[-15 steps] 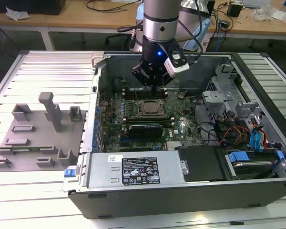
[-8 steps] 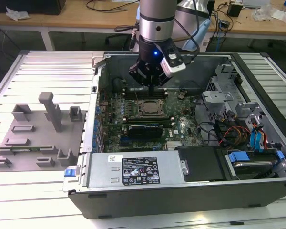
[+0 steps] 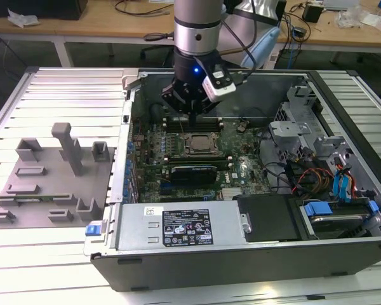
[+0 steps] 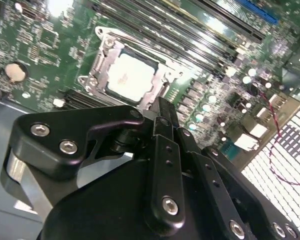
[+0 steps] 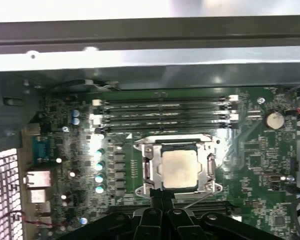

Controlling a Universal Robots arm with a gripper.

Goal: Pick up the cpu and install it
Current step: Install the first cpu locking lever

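The cpu (image 5: 180,169) is seen seated in the metal socket frame (image 5: 146,165) on the mobo (image 5: 255,150), w/ the hand (image 5: 162,199) held just beside it, fingers (image 4: 166,125) pressed together, nothing pinched.

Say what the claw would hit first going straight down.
The claw would likely meet the socket frame, at its edge beside the seated cpu; depth is unclear, possibly the board instead.

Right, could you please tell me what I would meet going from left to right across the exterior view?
grey fixture blocks → cpu in its socket → metal drive cage → blue cable connectors
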